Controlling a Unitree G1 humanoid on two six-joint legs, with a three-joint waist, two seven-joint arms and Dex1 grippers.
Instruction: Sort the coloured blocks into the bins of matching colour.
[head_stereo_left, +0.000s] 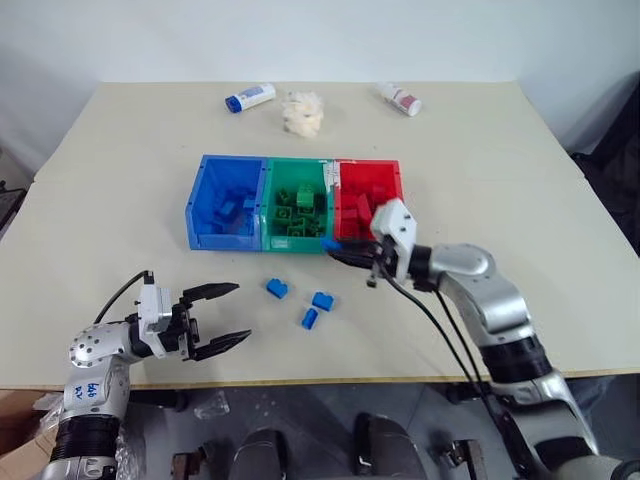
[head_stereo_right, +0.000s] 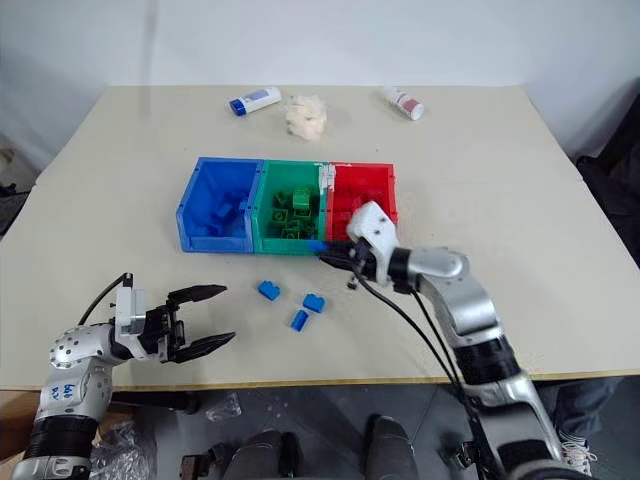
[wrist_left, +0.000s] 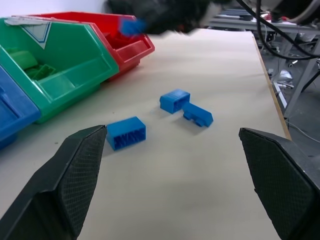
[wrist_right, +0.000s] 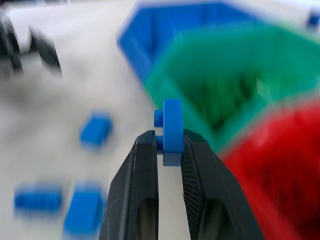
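Right end effector (wrist_right: 169, 150) is clenched on a blue brick (wrist_right: 171, 130), holding it just at the near edge of the bins (head_stereo_left: 295, 238), by the green-red divide. Three more blue bricks (head_stereo_left: 277, 289) lie on the surface (head_stereo_left: 520, 180) between the bins and the left end effector (head_stereo_left: 225, 315), which hangs released, apart from them.

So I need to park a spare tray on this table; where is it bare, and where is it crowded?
Bare: the table's stretch left of the blue bin, and right of the red bin. Crowded: in front of the bins, with three loose blue bricks between the left gripper and right gripper.
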